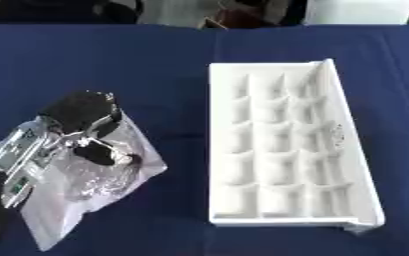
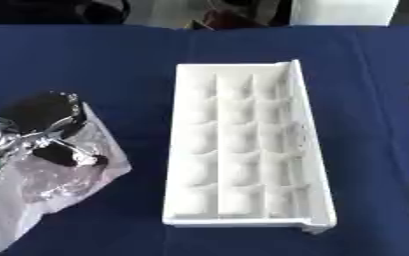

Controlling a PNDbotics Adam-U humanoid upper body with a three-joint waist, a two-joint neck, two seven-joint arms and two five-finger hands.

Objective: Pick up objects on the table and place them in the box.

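Blue cloth is covering the tabletop (image 1: 155, 60), with the white compartmented box (image 1: 282, 145) lying at about three o'clock. Over at nine o'clock, the left hand (image 1: 81, 117) is pressing down on a clear plastic bag (image 1: 94, 185), its fingers curling around the crinkled film.

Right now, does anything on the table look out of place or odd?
Nothing is spilled or damaged. The white compartment box lies flat, slightly askew, and its cells look empty. The only other object is a crinkled clear plastic bag at the left, under the left hand, whose fingers curl onto it.
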